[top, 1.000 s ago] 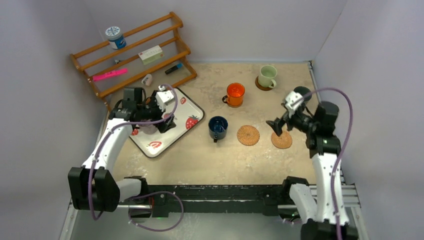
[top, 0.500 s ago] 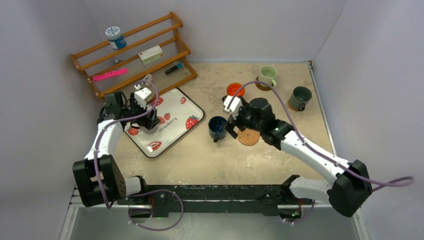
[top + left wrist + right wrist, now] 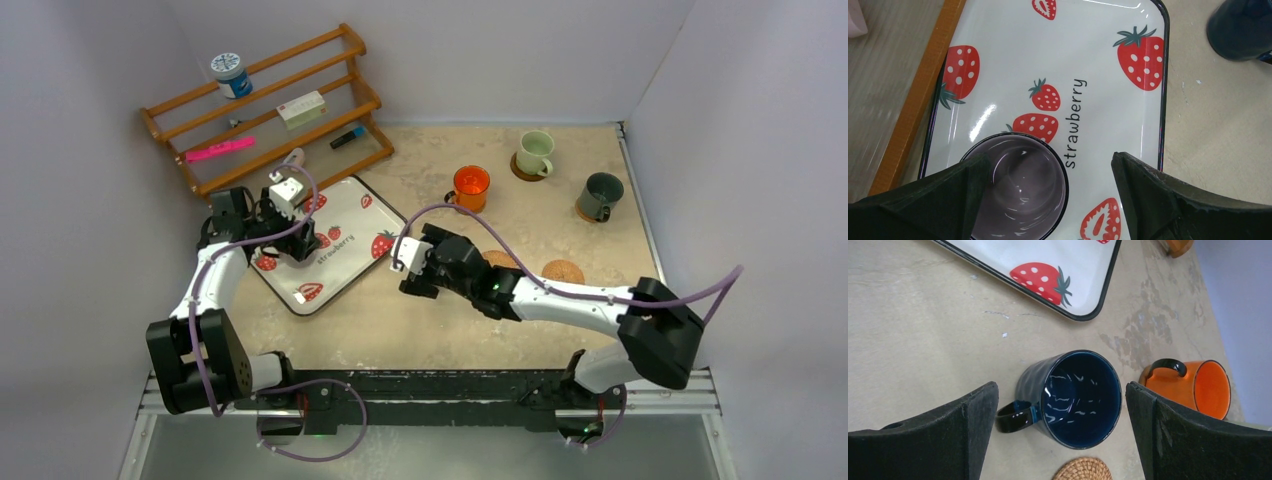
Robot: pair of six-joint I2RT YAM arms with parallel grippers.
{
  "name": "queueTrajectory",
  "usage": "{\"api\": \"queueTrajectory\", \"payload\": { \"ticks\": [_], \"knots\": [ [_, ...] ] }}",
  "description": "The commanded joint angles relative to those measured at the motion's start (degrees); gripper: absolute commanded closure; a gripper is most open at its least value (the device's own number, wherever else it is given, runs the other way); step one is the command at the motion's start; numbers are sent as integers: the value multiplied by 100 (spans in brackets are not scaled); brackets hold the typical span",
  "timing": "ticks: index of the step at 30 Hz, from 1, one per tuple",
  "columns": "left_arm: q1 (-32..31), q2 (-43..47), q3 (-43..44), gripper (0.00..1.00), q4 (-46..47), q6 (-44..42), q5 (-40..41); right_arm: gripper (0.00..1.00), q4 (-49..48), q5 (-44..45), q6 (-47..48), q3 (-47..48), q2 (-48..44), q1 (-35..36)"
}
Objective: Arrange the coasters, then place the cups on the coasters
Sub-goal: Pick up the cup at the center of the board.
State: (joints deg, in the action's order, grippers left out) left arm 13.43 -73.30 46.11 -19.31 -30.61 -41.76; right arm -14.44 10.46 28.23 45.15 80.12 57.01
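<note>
A translucent purple-grey cup (image 3: 1018,192) stands on the strawberry tray (image 3: 1088,50), and my left gripper (image 3: 1048,195) straddles it, open; the left finger (image 3: 923,205) overlaps its rim. The right gripper (image 3: 1063,440) hangs open over the dark blue cup (image 3: 1073,397), which rests on the table with its handle to the left. Just below that cup lies a wicker coaster (image 3: 1082,470). In the top view the right gripper (image 3: 415,270) hides the blue cup. An orange cup (image 3: 470,186) stands behind it. Both the pale green cup (image 3: 535,152) and the dark grey-green cup (image 3: 600,195) sit on coasters. Two brown coasters lie bare.
A wooden rack (image 3: 270,100) at the back left holds a lidded jar (image 3: 231,75), a white box and a pink item. White walls close in the table on the left, back and right. The right arm stretches across the front of the table.
The right arm swung from the right side across to the dark blue cup. The left gripper shifted left over the purple cup a second ago, then held still.
</note>
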Motion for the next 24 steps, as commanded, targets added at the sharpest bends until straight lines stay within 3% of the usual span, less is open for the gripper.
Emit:
{"api": "queueTrajectory", "payload": {
  "ticks": [1,9,24],
  "knots": [
    [19,-37,-35,0,235,29,-221,1,-728,760,341,-5,357,82],
    [19,-71,-38,0,227,5,-328,1,-632,1413,406,-178,466,90],
    [19,-102,-34,0,191,-24,-443,1,-194,1124,237,-770,-197,-169]
  ]
}}
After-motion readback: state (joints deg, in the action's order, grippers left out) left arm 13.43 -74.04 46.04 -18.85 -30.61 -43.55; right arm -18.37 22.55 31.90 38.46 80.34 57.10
